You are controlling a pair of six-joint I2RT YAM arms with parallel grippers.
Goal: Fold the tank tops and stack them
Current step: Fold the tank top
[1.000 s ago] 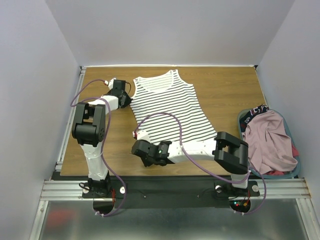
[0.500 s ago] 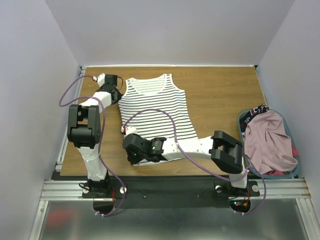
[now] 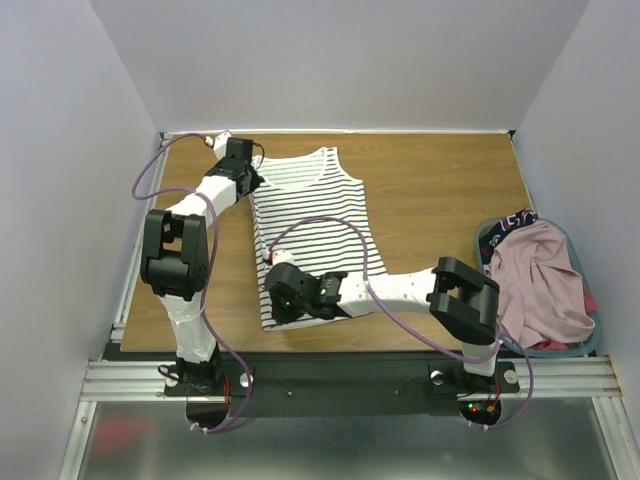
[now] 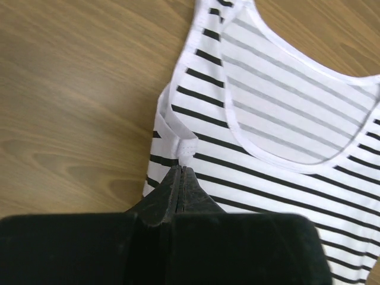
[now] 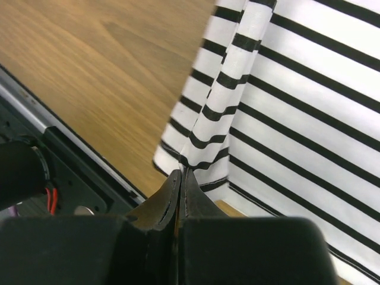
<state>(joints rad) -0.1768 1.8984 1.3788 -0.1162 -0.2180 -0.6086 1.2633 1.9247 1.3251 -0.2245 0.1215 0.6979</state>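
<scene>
The white tank top with thin black stripes [image 3: 320, 215] lies flat on the wooden table, neck toward the far edge. My left gripper [image 3: 252, 172] is shut at its left underarm; in the left wrist view the folded armhole edge [image 4: 178, 144] sits at the closed tips [image 4: 181, 168]. My right gripper [image 3: 278, 300] is shut on the hem's left corner, where a ridge of striped cloth [image 5: 228, 107] runs up to the tips [image 5: 180, 172]. The dusty pink tank top [image 3: 540, 280] lies crumpled in the basket at the right.
The blue-grey basket [image 3: 600, 335] sits at the table's right edge and also holds a dark patterned garment [image 3: 510, 222]. The table's near edge and metal rail [image 5: 59, 139] lie close to my right gripper. Purple cables loop over both arms.
Both grippers dragged the striped top leftward, then back a little right. Its left side now looks narrower and drawn inward, and the hem lies nearer the table's front edge.
</scene>
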